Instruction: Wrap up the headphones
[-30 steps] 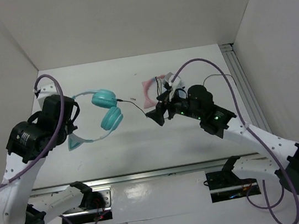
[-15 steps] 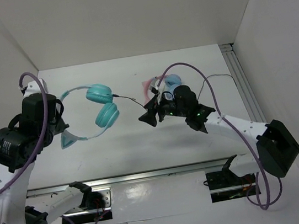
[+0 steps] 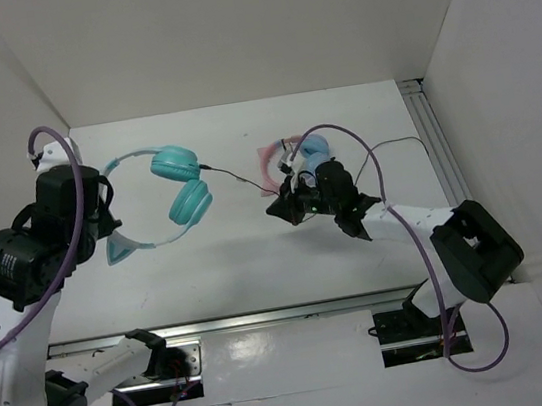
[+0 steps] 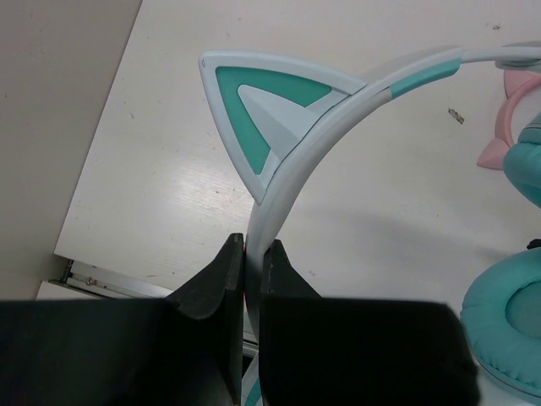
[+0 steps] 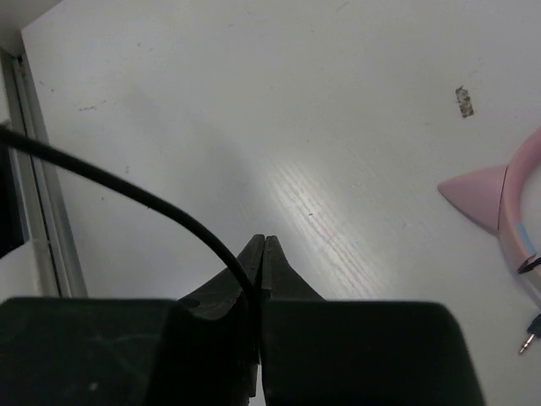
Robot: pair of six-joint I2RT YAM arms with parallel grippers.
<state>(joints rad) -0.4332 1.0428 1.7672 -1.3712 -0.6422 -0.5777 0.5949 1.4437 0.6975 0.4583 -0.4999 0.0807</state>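
Observation:
The headphones (image 3: 176,164), with teal ear cups and a pale headband with cat ears, hang above the table's left part. My left gripper (image 3: 109,214) is shut on the headband (image 4: 297,167), just below one cat ear (image 4: 264,110); a teal ear cup (image 4: 509,331) shows at the lower right of the left wrist view. The thin black cable (image 3: 234,179) runs from the upper cup to my right gripper (image 3: 275,205). In the right wrist view that gripper (image 5: 264,247) is shut on the cable (image 5: 127,190), which enters between the jaws from the left.
A second pair with a pink band (image 3: 268,167) and a light blue cup (image 3: 315,145) lies at the table's middle, right behind my right gripper; its pink cat ear (image 5: 478,194) and a small jack plug (image 5: 529,341) show nearby. A metal rail (image 3: 434,140) runs along the right edge.
My right gripper has closed on the black cable. The left arm carried the headphones a little higher.

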